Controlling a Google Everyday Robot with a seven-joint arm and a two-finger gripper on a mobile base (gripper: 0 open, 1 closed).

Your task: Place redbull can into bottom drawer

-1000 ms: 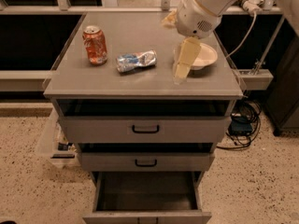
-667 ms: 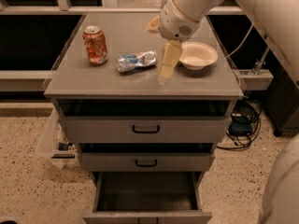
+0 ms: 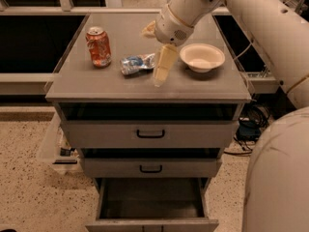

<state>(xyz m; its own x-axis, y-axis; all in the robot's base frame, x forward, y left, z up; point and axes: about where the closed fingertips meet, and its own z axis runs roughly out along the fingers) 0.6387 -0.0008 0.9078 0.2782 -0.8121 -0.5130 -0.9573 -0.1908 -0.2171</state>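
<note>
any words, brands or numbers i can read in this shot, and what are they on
No text can be read here.
orange-red can: pale markings, too blurred to read.
small silver-and-blue can: print too blurred to read.
bowl, cabinet, open bottom drawer: no text seen.
claw, over the cabinet top between the small silver-and-blue can and the bowl: no label seen.

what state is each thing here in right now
redbull can, lying on its side on the cabinet top
bottom drawer, pulled open, nothing visible inside
upper drawers, not pulled out like the bottom one
orange soda can, upright
bowl, upright, empty
pincer, pointing down between the redbull can and the bowl
</note>
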